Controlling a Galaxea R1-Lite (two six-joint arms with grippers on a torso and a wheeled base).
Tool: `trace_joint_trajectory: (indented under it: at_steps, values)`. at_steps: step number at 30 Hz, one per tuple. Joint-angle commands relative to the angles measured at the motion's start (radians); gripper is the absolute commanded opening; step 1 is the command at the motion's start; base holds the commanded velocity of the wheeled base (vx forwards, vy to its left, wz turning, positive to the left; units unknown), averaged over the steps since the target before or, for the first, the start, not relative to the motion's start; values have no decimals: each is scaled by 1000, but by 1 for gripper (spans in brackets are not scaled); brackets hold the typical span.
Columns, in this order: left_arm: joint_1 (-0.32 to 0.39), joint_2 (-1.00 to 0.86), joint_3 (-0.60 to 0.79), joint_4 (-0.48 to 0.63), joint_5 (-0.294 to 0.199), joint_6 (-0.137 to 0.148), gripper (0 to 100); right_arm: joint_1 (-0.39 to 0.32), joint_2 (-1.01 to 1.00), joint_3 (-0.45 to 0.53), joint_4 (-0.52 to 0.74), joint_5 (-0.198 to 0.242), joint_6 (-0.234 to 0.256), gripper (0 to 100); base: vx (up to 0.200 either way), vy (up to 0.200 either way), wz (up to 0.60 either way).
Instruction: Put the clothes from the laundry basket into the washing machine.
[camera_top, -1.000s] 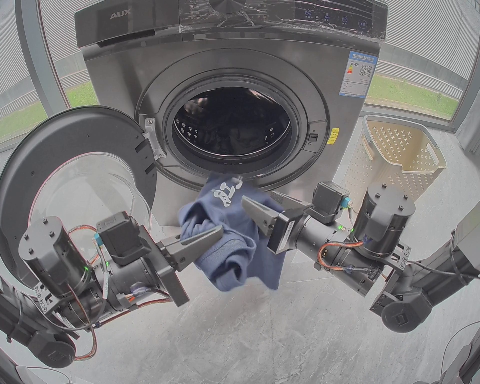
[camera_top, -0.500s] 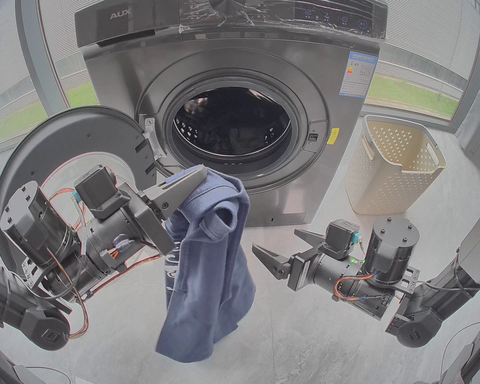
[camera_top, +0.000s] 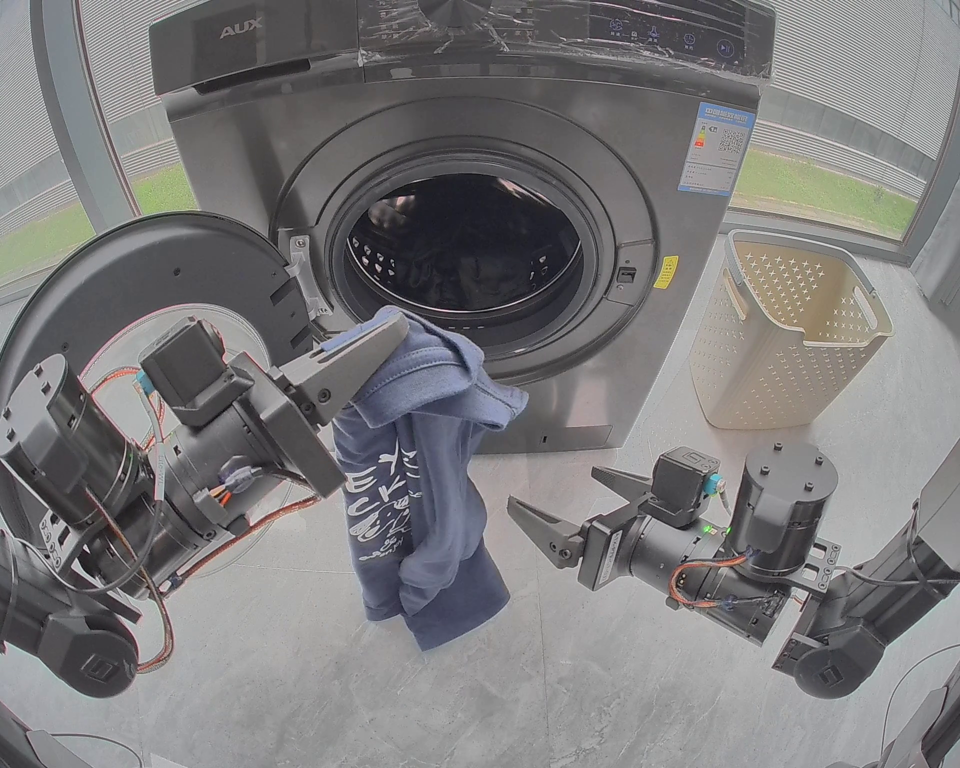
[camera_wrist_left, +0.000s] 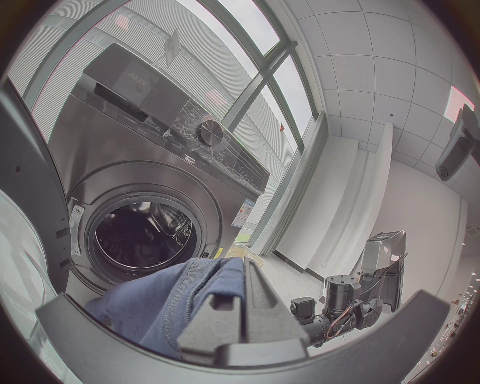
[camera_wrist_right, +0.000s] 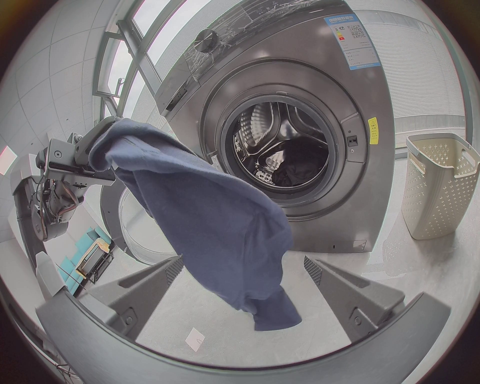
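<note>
- Navy sweatshirt (camera_top: 420, 470) hangs from the left claw (camera_top: 385, 335) alone, which is clamped on its upper fold, at 6 o'clock under the washing machine (camera_top: 640, 330) and its open drum (camera_top: 465, 250).
- Right claw (camera_top: 555, 490), sharing the cloth a second ago, has let go and dropped back toward 4 o'clock, jaws spread and empty.
- Handover to the right claw is still to come; lifting it into the drum remains.
- Laundry basket (camera_top: 760, 370) at 3 o'clock seems empty, its bottom hidden.
</note>
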Motion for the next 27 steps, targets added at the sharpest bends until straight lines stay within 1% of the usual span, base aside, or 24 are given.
trace_joint_trajectory:
  at_steps: [1, 4, 8, 11, 17, 19, 22, 27]
  values:
    - [0, 2, -4, -1, 0, 0, 0, 2, 6, -8, -1, 0, 0, 100, 0, 0, 0]
    - [2, 4, -9, -1, 1, 0, 0, 5, 6, -11, -1, 0, -1, 100, 0, 0, 0]
    - [2, 4, -10, -1, 1, -3, 0, 5, 6, -16, -3, 2, -18, 100, 0, 0, 0]
    - [2, 7, -12, -1, 1, -3, 0, 2, 10, -35, -1, 0, -23, 100, 0, 0, 0]
    - [2, 6, -12, -1, 0, -3, 0, -12, 42, -129, 10, -4, -35, 100, 0, 0, 0]
    - [2, 6, -12, -2, 0, -5, 0, -35, 69, -181, 14, -4, -38, 100, 0, 0, 0]
    - [0, 6, -12, -2, 0, -5, 0, -53, 93, -215, 14, -1, -49, 100, 0, 0, 0]
    - [2, 7, -13, -4, 0, -5, 0, -36, 125, -252, 2, 6, -54, 100, 0, 0, 0]
